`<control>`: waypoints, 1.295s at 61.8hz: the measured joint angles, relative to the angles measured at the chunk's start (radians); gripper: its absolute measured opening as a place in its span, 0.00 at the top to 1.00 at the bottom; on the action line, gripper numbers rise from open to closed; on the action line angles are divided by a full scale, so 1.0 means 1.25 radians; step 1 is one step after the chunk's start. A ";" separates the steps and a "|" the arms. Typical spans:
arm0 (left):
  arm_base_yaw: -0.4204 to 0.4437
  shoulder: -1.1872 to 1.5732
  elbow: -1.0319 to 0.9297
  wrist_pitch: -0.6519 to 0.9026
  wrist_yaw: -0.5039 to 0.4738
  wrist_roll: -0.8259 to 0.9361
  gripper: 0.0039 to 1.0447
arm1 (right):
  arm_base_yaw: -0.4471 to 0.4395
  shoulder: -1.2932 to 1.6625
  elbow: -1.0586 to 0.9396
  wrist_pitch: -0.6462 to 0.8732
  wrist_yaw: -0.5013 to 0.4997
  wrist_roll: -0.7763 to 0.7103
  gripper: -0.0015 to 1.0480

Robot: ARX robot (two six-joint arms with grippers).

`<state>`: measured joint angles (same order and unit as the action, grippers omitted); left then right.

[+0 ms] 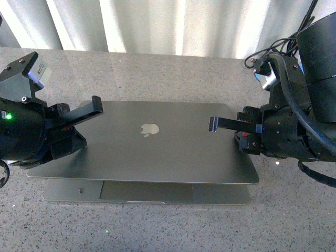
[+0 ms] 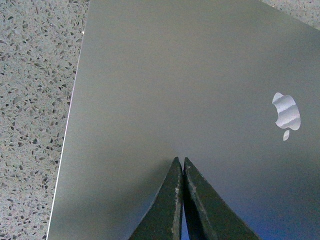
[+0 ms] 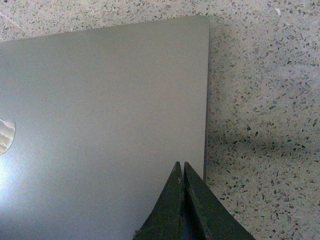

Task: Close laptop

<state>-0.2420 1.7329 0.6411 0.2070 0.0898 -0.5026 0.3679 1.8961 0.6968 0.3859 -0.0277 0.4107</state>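
Clenched empty, left tool and right tool sit over the slightly ajar laptop lying beneath them on the worktop; uneven pressing could twist it or slam it.

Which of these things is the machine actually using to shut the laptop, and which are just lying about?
Part of the job: laptop, lid nearly down; left pincer and right pincer, both shut.
Just there: table; curtain.

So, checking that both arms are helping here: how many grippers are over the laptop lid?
2. The left gripper is over the left side of the laptop, and the right gripper is over its right side. Both are shut.
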 joint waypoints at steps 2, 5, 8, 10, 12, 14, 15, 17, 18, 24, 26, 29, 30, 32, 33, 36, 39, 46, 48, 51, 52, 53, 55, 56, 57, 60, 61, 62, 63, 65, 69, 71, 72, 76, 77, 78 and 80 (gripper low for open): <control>0.000 0.005 -0.002 0.005 0.000 -0.001 0.97 | -0.002 0.002 -0.001 0.003 0.000 0.000 0.99; 0.000 0.007 -0.003 0.008 0.000 -0.001 0.97 | -0.003 0.005 -0.004 0.006 -0.003 0.001 0.99; -0.001 0.011 -0.003 0.011 0.000 -0.003 0.97 | -0.005 0.007 -0.007 0.010 -0.004 0.001 0.99; -0.001 0.013 -0.003 0.012 0.000 -0.003 0.97 | -0.006 0.009 -0.008 0.012 -0.004 0.001 0.99; -0.002 0.016 -0.004 0.014 0.000 -0.004 0.97 | -0.007 0.010 -0.010 0.014 -0.006 0.002 0.99; -0.002 0.018 -0.005 0.017 0.000 -0.005 0.97 | -0.008 0.011 -0.011 0.016 -0.006 0.002 0.99; -0.002 0.019 -0.005 0.018 0.000 -0.005 0.97 | -0.008 0.012 -0.012 0.017 -0.007 0.002 0.99; -0.002 0.021 -0.005 0.020 0.000 -0.005 0.97 | -0.009 0.013 -0.012 0.019 -0.008 0.003 0.99; -0.003 0.023 -0.005 0.021 0.000 -0.006 0.97 | -0.009 0.014 -0.012 0.020 -0.009 0.004 0.99; -0.003 0.028 -0.005 0.024 0.000 -0.006 0.97 | -0.010 0.019 -0.012 0.026 -0.011 0.005 0.99; -0.003 0.031 -0.005 0.026 0.000 -0.006 0.97 | -0.010 0.020 -0.012 0.028 -0.013 0.005 0.99; -0.003 0.034 -0.005 0.028 0.000 -0.006 0.97 | -0.010 0.024 -0.012 0.031 -0.013 0.006 0.99; -0.003 0.035 -0.005 0.029 0.000 -0.006 0.97 | -0.010 0.025 -0.012 0.031 -0.014 0.007 0.99; -0.003 0.037 -0.005 0.029 0.000 -0.006 0.97 | -0.010 0.028 -0.012 0.033 -0.014 0.007 0.99; -0.003 0.037 -0.005 0.029 0.000 -0.006 0.97 | -0.010 0.029 -0.012 0.034 -0.014 0.008 0.99; -0.003 0.040 -0.006 0.031 0.000 -0.006 0.97 | -0.010 0.032 -0.012 0.036 -0.015 0.008 0.99; -0.003 0.042 -0.006 0.034 0.000 -0.006 0.97 | -0.010 0.035 -0.012 0.038 -0.015 0.009 0.99; -0.002 0.049 -0.010 0.039 0.000 -0.006 0.97 | -0.010 0.039 -0.012 0.041 -0.016 0.011 0.99; -0.001 0.050 -0.010 0.040 0.000 -0.006 0.97 | -0.009 0.042 -0.012 0.041 -0.016 0.013 0.99; 0.000 0.052 -0.012 0.042 0.000 -0.006 0.97 | -0.009 0.044 -0.012 0.043 -0.016 0.014 0.99; 0.000 0.052 -0.012 0.044 0.000 -0.006 0.97 | -0.008 0.044 -0.012 0.043 -0.016 0.014 0.99; 0.000 0.053 -0.013 0.045 0.000 -0.006 0.97 | -0.008 0.045 -0.012 0.044 -0.016 0.015 0.99; 0.001 0.055 -0.013 0.045 0.000 -0.006 0.97 | -0.006 0.047 -0.012 0.044 -0.016 0.017 0.99; 0.001 0.056 -0.013 0.046 0.001 -0.006 0.97 | -0.005 0.047 -0.012 0.045 -0.016 0.017 0.99; 0.002 0.056 -0.014 0.046 0.001 -0.006 0.97 | -0.005 0.048 -0.012 0.045 -0.016 0.018 0.99; 0.002 0.058 -0.015 0.048 0.002 -0.006 0.97 | -0.004 0.049 -0.013 0.045 -0.016 0.019 0.99; 0.002 0.058 -0.015 0.049 0.002 -0.006 0.97 | -0.003 0.049 -0.013 0.046 -0.016 0.019 0.99; 0.002 0.058 -0.015 0.049 0.003 -0.006 0.97 | -0.002 0.049 -0.013 0.046 -0.016 0.020 0.99; 0.002 0.058 -0.015 0.050 0.004 -0.006 0.97 | -0.002 0.049 -0.013 0.047 -0.016 0.020 0.99; 0.003 0.059 -0.016 0.050 0.005 -0.006 0.97 | -0.001 0.050 -0.013 0.048 -0.016 0.021 0.99; 0.004 0.059 -0.017 0.052 0.007 -0.007 0.97 | 0.001 0.050 -0.015 0.052 -0.019 0.024 0.99; 0.004 0.060 -0.018 0.055 0.008 -0.007 0.97 | 0.002 0.051 -0.016 0.054 -0.019 0.026 0.99; 0.004 0.060 -0.019 0.057 0.009 -0.008 0.97 | 0.002 0.052 -0.017 0.055 -0.019 0.026 0.99; 0.005 0.063 -0.021 0.063 0.010 -0.010 0.97 | 0.005 0.056 -0.020 0.061 -0.019 0.028 0.99; 0.005 0.065 -0.023 0.066 0.012 -0.011 0.97 | 0.005 0.057 -0.021 0.062 -0.019 0.029 0.99; 0.005 0.066 -0.023 0.068 0.012 -0.012 0.97 | 0.005 0.059 -0.022 0.063 -0.019 0.029 0.99; 0.006 0.069 -0.025 0.071 0.013 -0.013 0.97 | 0.006 0.062 -0.025 0.065 -0.019 0.031 0.99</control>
<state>-0.2348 1.8187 0.6094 0.2958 0.1055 -0.5190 0.3759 1.9732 0.6651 0.4675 -0.0513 0.4496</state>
